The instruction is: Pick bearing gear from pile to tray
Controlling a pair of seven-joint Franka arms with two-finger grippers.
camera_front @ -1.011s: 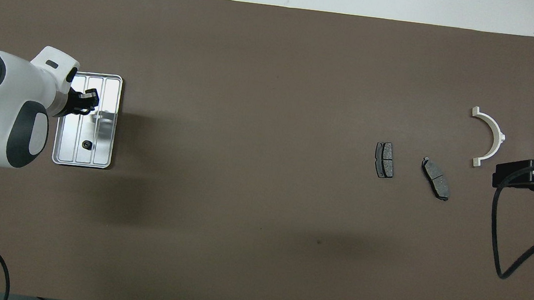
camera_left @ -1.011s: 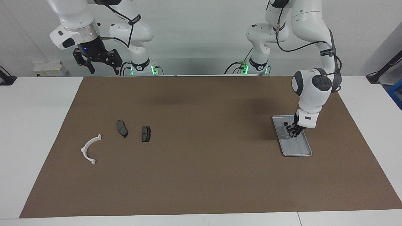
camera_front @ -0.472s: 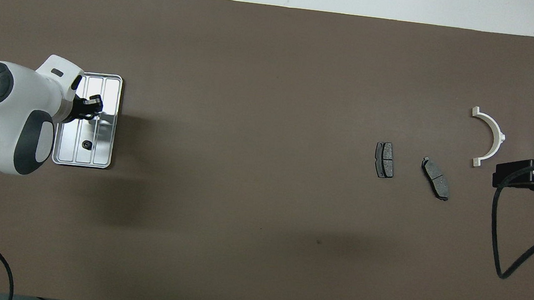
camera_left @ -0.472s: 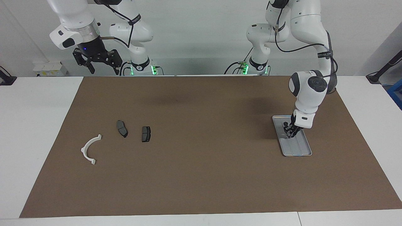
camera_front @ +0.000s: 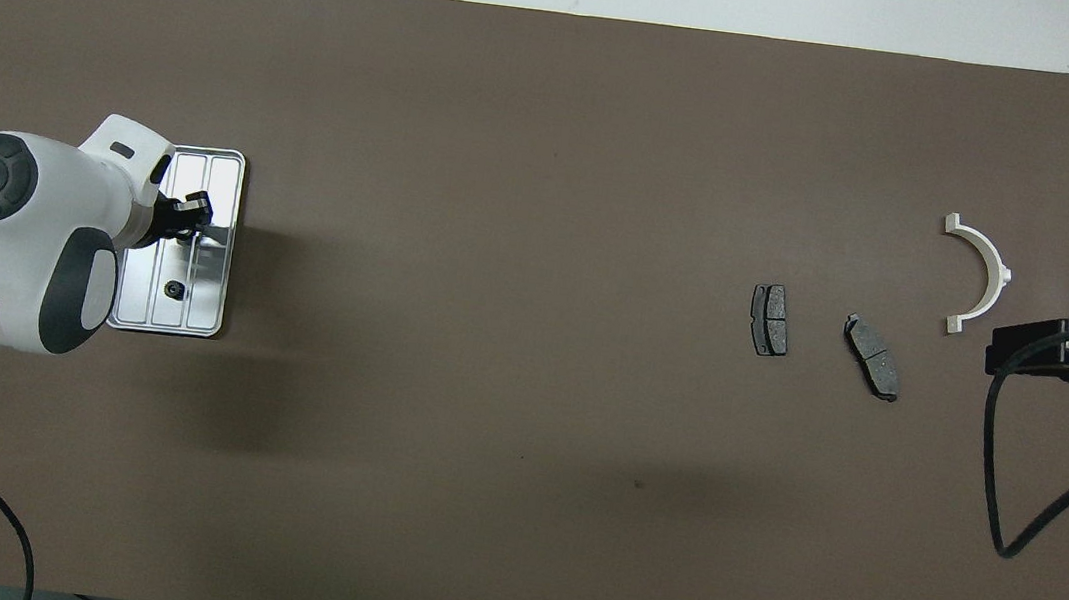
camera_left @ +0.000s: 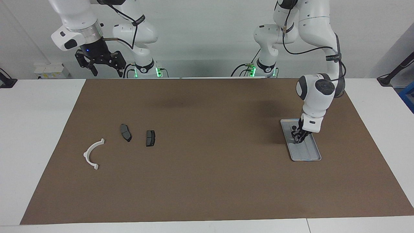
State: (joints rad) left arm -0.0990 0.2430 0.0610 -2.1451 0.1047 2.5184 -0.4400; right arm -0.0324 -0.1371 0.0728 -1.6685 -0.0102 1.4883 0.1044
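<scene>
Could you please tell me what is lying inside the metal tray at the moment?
One small black gear lies in the tray, at its end nearer the robots. The left tool hangs over the middle, hiding the ribbed bottom beneath it.

The tray [camera_front: 226, 166] is shiny, ribbed silver metal, the mat [camera_left: 207, 181] matt brown like paper, the bracket [camera_left: 92, 152] smooth white plastic, the two pads [camera_front: 771, 319] dull dark grey, and the counter [camera_left: 35, 129] smooth white.

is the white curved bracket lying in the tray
No, the white bracket lies on the brown mat toward the right arm's end, apart from the tray.
</scene>
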